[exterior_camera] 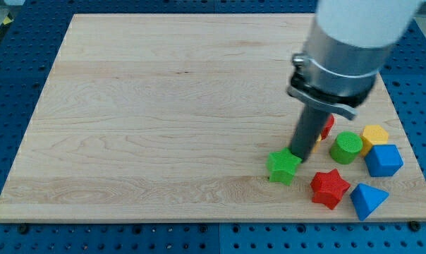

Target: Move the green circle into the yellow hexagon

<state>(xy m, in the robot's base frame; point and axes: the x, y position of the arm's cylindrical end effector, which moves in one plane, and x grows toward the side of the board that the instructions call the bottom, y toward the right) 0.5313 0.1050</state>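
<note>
The green circle (346, 147) is a short green cylinder at the view's lower right. The yellow hexagon (374, 135) sits right beside it on its right, touching or nearly touching. My tip (298, 156) is the lower end of the dark rod. It rests at the upper right edge of a green star (283, 167), left of the green circle with a gap between them. The arm's grey and white body hides the board above the blocks.
A red block (327, 126) peeks out behind the rod. A red star (329, 188) lies at the bottom, a blue cube-like block (383, 160) and a blue triangle (368, 200) at the right. The wooden board's (163, 106) right edge runs close to them.
</note>
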